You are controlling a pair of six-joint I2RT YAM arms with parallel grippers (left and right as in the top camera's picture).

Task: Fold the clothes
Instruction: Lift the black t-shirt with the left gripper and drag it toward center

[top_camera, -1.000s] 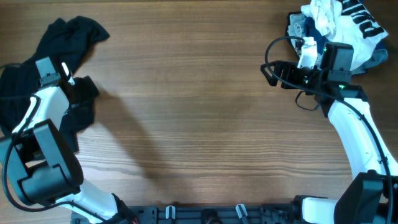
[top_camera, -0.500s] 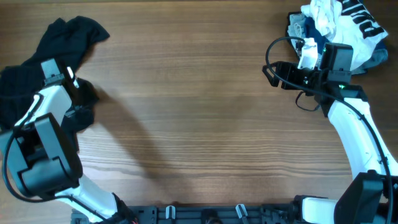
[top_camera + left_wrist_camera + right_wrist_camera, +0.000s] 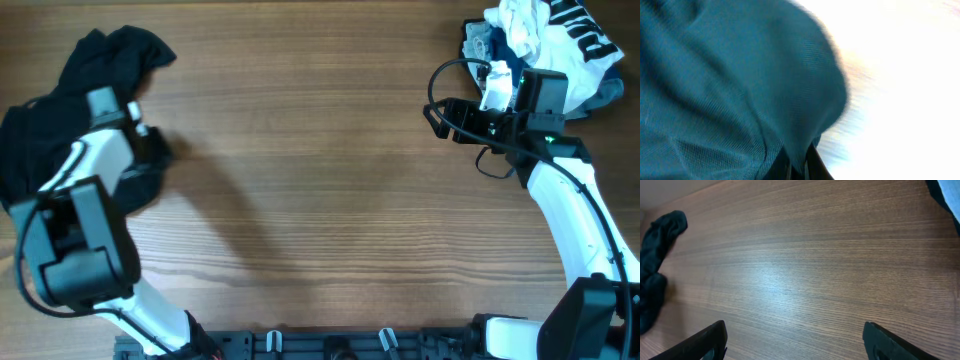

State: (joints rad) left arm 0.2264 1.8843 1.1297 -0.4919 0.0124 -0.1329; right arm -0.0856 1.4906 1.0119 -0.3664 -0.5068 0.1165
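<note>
The clothes [image 3: 95,60], a limp black garment, lie crumpled at the table's far left. My left gripper [image 3: 152,152] sits at the garment's right edge and is shut on a fold of its fabric. In the left wrist view the cloth [image 3: 730,80] fills most of the frame, and a pinch of it is squeezed between the dark fingers of the left gripper [image 3: 797,162]. My right gripper [image 3: 440,112] hovers at the right side over bare wood, open and holding nothing. In the right wrist view the right gripper [image 3: 797,342] has its jaws spread wide, and the clothes [image 3: 657,245] show far off at the left.
A heap of white, black-lettered and light-blue clothes [image 3: 545,35] lies at the back right corner, just behind the right arm. A corner of that heap's cloth [image 3: 947,195] shows in the right wrist view. The wooden table [image 3: 320,180] stretches between the two arms.
My left gripper has closed on the black fabric and shifted to the right with it. The right arm has stayed put, its jaws still wide.
</note>
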